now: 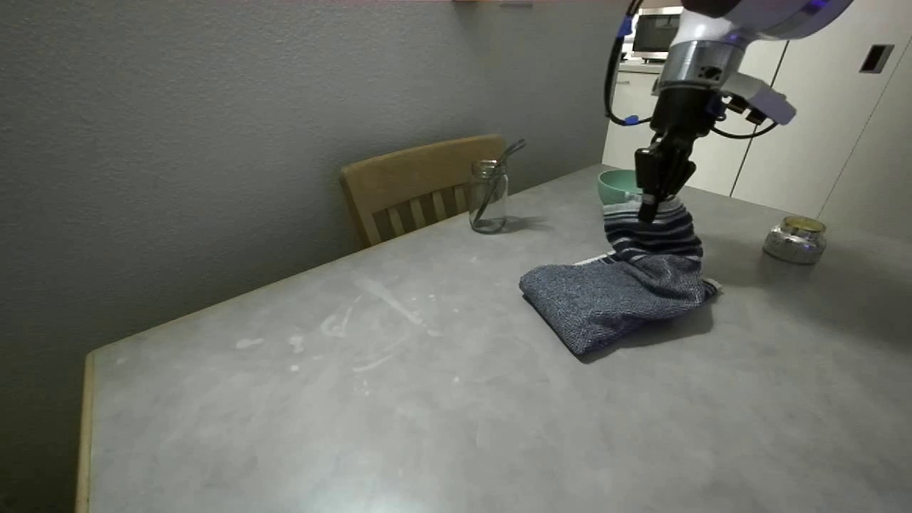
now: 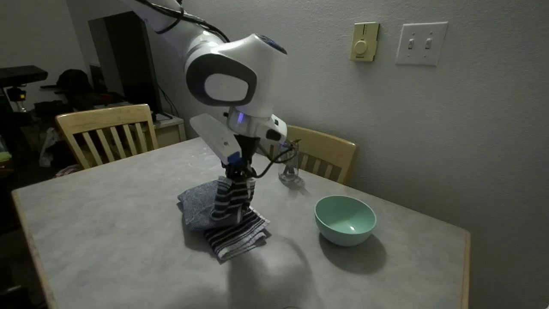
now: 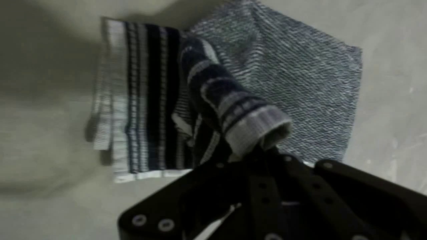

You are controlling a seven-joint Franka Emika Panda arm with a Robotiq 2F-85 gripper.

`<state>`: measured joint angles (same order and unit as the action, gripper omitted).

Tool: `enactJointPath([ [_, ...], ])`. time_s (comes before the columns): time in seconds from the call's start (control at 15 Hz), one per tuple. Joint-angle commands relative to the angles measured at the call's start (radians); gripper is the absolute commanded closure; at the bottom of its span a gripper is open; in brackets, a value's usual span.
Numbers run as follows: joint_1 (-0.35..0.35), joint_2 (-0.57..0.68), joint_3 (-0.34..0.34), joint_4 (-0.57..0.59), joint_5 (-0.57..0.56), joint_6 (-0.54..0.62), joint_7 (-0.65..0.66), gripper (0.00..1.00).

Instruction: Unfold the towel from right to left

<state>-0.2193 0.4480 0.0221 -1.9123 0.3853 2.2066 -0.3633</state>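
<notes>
Dark blue-grey towel (image 1: 605,299) sits on the grey tabletop (image 1: 356,427), mostly a folded stack. Its raised striped end (image 3: 227,88) is above the stack; another striped end (image 3: 151,100) lies flat below it. Gripper (image 3: 257,156): jaws clamped on the raised end, cloth bunched tube-like there. Wrist view is dark around the pinch, so can't tell how deep the bite goes or how many layers it has.

Risks, my read: a shallow bite could slip once the pull loads up, dropping the end in a heap. Extra layers caught, or layers clinging, would drag the whole stack instead of opening it; only its own weight seems to anchor it. Bunched grip likely lays the edge down creased or twisted. Too low a pass could rub and re-fold the cloth.

Further out: teal bowl (image 2: 345,221), well apart from the towel. Glass jar (image 1: 489,206) with utensils (image 1: 513,149) stands near the table edge, by the wooden chair (image 1: 420,167); a wide swing there might tip it.
</notes>
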Motion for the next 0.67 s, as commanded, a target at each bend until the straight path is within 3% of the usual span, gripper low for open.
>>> enactJointPath([
  [0.0,0.089,0.036,0.052,0.069,0.005,0.037,0.091,0.99],
  [0.6,0.279,0.251,0.118,0.413,-0.066,0.030,0.275,0.99],
])
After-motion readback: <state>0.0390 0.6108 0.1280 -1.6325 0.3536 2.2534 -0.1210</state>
